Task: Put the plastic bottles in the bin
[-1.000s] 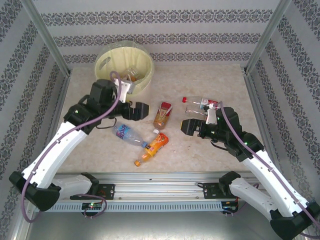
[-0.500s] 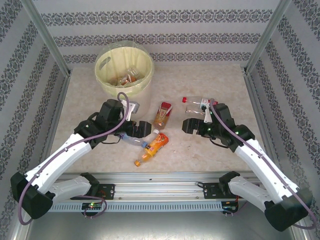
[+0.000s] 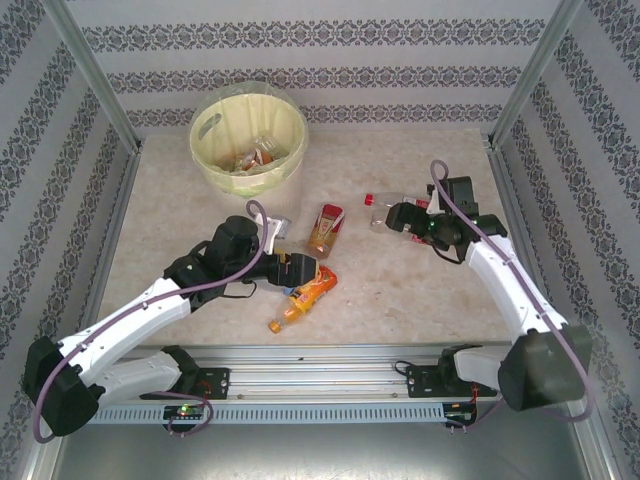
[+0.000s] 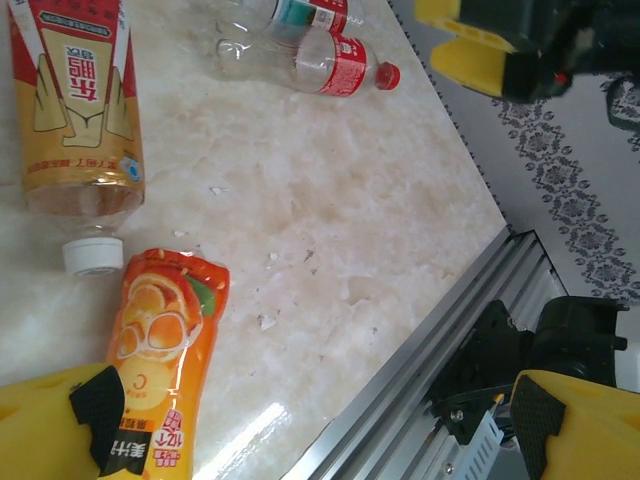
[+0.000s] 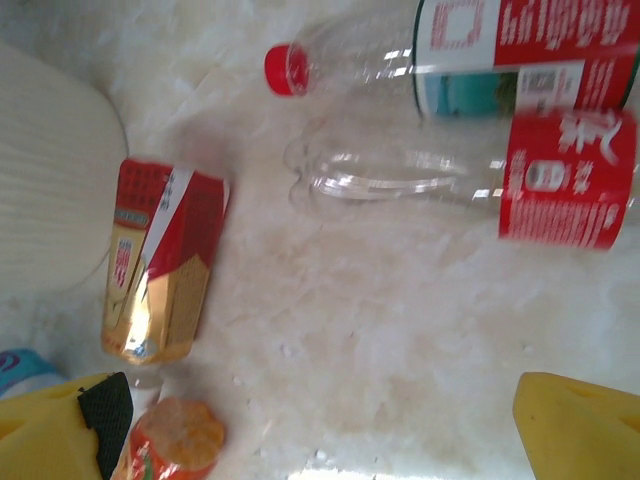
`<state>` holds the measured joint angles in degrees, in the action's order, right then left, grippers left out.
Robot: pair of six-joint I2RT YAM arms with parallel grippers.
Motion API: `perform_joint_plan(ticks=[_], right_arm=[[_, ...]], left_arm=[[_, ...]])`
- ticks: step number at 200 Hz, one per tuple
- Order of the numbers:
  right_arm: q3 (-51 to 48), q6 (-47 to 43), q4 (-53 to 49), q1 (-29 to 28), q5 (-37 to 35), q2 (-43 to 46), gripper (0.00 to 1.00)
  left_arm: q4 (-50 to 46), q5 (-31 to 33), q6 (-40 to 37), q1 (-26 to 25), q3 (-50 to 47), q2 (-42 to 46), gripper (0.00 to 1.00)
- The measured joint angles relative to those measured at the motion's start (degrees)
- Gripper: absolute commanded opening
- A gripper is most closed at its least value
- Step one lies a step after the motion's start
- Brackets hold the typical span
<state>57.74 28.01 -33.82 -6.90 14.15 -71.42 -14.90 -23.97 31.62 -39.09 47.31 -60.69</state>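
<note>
Orange bottle (image 3: 305,292) lying nearest front edge of table (image 3: 180,215), about middle. Left gripper (image 3: 300,270) hanging over its far end, jaws gaping wide, gripping nothing. Gold bottle (image 3: 325,230) lying just behind. Over toward right edge, two clear red-label bottles (image 5: 470,180) lying side by side, right gripper (image 3: 400,215) hovering above, also spread wide, empty. Bin (image 3: 215,165) sitting in far left corner, few bottles (image 3: 255,155) inside.

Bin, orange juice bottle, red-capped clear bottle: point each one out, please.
bin (image 3: 246,184), top external view, front outer wall.
orange juice bottle (image 4: 165,335), left wrist view, printed label.
red-capped clear bottle (image 5: 480,50), right wrist view, red-and-white label.
</note>
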Motion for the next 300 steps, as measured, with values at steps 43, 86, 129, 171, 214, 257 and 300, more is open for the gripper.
perform_joint_plan(ticks=[43,86,129,171,214,257,300], right_arm=[[5.7,-4.5,0.6,3.8,-0.6,-9.2,0.98],[12.9,-10.1,-1.2,4.5,-3.9,-17.0,0.98],[14.6,-13.7,-2.3,5.8,-4.3,-22.6,0.98],[14.5,-17.9,-2.8,5.9,-4.3,-24.2,0.98],[14.1,-20.1,-2.6,5.9,-4.0,-24.3,0.98],[14.0,-21.0,-2.4,5.6,-3.4,-26.4,0.98],[13.9,-22.5,-2.5,3.4,-5.4,-27.8,0.98]], left_arm=[[2.6,0.6,1.5,-1.5,-0.9,-0.5,1.00],[3.7,1.5,1.9,-1.8,-0.9,-2.1,1.00],[3.9,1.5,1.9,-1.8,-0.8,-4.6,1.00],[3.8,1.0,1.9,-1.8,0.2,-7.6,1.00],[4.2,-0.3,1.9,-1.8,1.0,-8.4,1.00],[4.3,-0.9,1.9,-1.9,1.0,-8.4,1.00],[4.2,-0.9,1.9,-1.8,1.0,-7.6,1.00]])
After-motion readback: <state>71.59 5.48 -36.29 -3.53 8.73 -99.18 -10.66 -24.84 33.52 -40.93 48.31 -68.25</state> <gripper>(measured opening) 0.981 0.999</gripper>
